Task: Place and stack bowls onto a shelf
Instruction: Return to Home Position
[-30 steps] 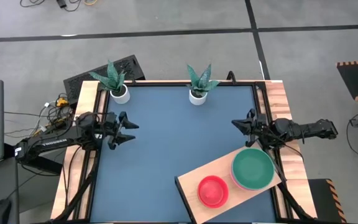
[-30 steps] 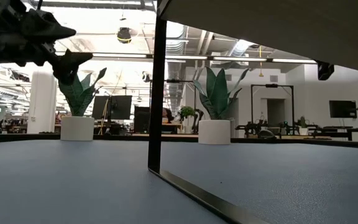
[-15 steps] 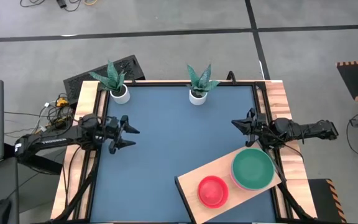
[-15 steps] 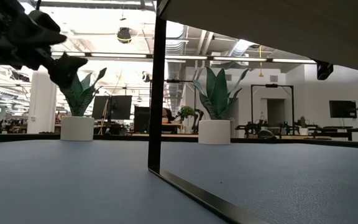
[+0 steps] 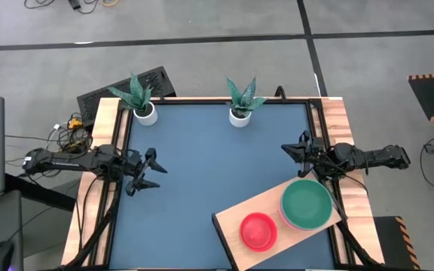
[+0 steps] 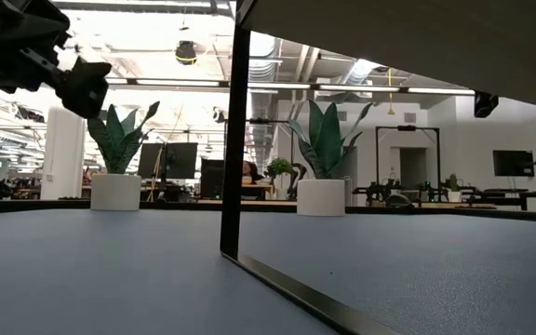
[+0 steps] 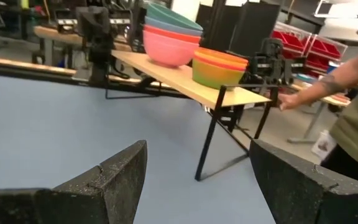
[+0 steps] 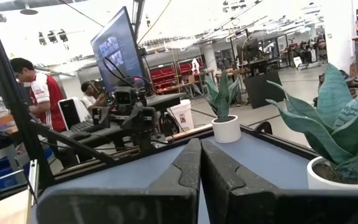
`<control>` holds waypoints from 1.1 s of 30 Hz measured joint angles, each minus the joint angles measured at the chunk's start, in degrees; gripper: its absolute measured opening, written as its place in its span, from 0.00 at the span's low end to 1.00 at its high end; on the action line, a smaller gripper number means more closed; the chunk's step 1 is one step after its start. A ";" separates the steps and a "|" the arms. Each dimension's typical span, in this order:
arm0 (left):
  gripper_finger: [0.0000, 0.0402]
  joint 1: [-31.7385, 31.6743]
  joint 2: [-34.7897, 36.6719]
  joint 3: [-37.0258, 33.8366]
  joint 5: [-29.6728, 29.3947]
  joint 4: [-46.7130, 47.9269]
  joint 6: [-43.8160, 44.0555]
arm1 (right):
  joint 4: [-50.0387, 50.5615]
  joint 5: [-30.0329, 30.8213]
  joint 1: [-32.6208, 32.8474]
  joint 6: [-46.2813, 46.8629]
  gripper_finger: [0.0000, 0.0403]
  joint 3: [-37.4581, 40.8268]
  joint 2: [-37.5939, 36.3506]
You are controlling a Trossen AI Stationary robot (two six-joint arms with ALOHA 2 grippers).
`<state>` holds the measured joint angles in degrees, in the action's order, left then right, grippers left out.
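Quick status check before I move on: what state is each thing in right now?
left claw: open, empty, over the table's left side
right claw: shut, empty, at the table's right edge
shelf: standing on its legs, holding two bowl stacks
big stack: nested, dark green bowl on top
small stack: nested, red bowl on top
plant pots: both upright

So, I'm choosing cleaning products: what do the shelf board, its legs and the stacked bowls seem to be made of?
The shelf board: pale tan, matte, flat and thin; looks like light wood, possibly plywood. The legs: thin, black, straight rods; probably painted metal. The stacked bowls: solid even colours, smooth with a soft sheen; most likely plastic.
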<state>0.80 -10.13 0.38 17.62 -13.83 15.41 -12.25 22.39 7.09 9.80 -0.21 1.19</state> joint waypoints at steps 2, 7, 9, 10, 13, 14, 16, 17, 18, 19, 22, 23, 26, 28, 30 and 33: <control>0.67 -0.02 2.34 0.00 -0.21 2.00 -0.17 | 0.00 0.00 0.00 0.00 0.08 -0.02 0.00; 0.67 -0.03 10.21 0.00 -4.34 10.51 -1.24 | -0.07 0.02 0.00 0.05 0.08 -0.02 0.00; 0.67 -0.03 10.06 0.00 -6.09 9.12 -3.06 | -0.13 0.02 0.00 0.09 0.08 -0.02 0.00; 0.67 -0.02 9.93 0.00 -6.47 10.11 -3.63 | -0.11 0.02 0.00 0.09 0.08 -0.04 0.00; 0.67 0.01 9.78 0.00 -8.61 10.73 -3.55 | -0.12 0.04 0.00 0.26 0.08 -0.04 0.00; 0.67 -0.02 9.93 0.00 -9.13 10.48 -3.52 | -0.11 0.04 0.00 0.26 0.08 -0.04 0.00; 0.67 -0.01 9.91 0.00 -10.93 10.57 -2.80 | -0.13 0.04 0.00 0.26 0.08 -0.04 -0.02; 0.67 0.01 9.89 0.00 -12.41 11.05 -1.65 | -0.13 0.04 0.00 0.26 0.08 -0.04 -0.02; 0.67 -0.01 9.85 0.00 -14.15 11.53 -0.26 | -0.13 0.04 0.00 0.26 0.08 -0.04 -0.02; 0.67 -0.01 9.76 0.00 -15.86 11.78 1.12 | -0.15 0.04 0.00 0.27 0.08 -0.04 -0.02; 0.67 -0.03 9.77 0.00 -18.96 11.97 3.91 | -0.15 0.07 0.00 0.28 0.08 -0.04 -0.02; 0.67 -0.03 9.77 0.00 -19.41 11.94 4.37 | -0.15 0.07 0.00 0.28 0.08 -0.04 -0.02; 0.67 -0.03 9.77 0.00 -19.47 11.90 4.69 | -0.15 0.07 0.00 0.28 0.08 -0.04 -0.02; 0.67 -0.03 9.77 0.00 -19.49 11.90 4.69 | -0.17 0.08 0.00 0.28 0.08 -0.04 -0.02; 0.67 -0.03 9.77 0.00 -19.49 11.90 4.71 | -0.17 0.09 0.00 0.28 0.08 -0.04 -0.02; 0.67 -0.03 9.77 0.00 -19.49 11.88 4.73 | -0.17 0.09 0.00 0.28 0.08 -0.04 -0.04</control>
<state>0.78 -0.36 0.38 -1.87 -1.96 20.14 -12.43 22.48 7.09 10.09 -0.25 1.15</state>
